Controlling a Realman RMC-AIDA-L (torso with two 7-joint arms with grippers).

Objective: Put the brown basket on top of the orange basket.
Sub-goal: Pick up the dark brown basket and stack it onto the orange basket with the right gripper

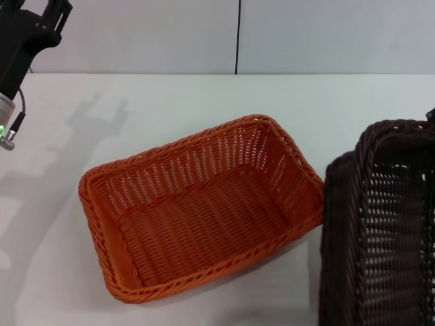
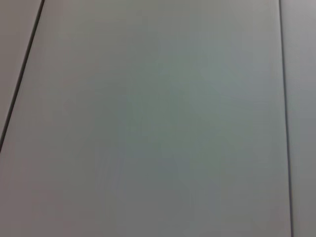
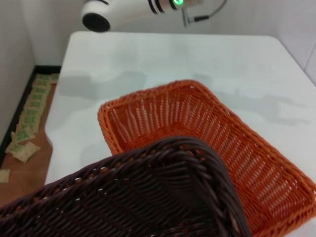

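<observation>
At the far left of the head view the left gripper (image 1: 47, 17) is raised high above the white surface (image 1: 170, 102), well apart from both baskets; only its dark body and part of its fingers show at the picture's top edge, and I cannot tell whether they are spread or pressed together. Its wrist view shows only pale grey panels with thin dark seams. In the middle sits one rectangular bright orange woven basket with open-weave sides and a braided rim (image 1: 204, 210), resting flat on the surface, turned at an angle, with nothing inside it. To its right is one rectangular very dark brown woven basket of like build (image 1: 380, 224), tilted up steeply so that its rim and open side face the camera, its near edge just beside the orange basket's right corner. In the right wrist view the dark brown basket (image 3: 138, 192) fills the foreground, overlapping the orange basket (image 3: 197, 123) behind it. The right gripper itself is not visible, so its fingers cannot be judged. Beyond the surface's edge, small pale green packets (image 3: 29, 113) lie scattered on the brown floor (image 3: 24, 177).
</observation>
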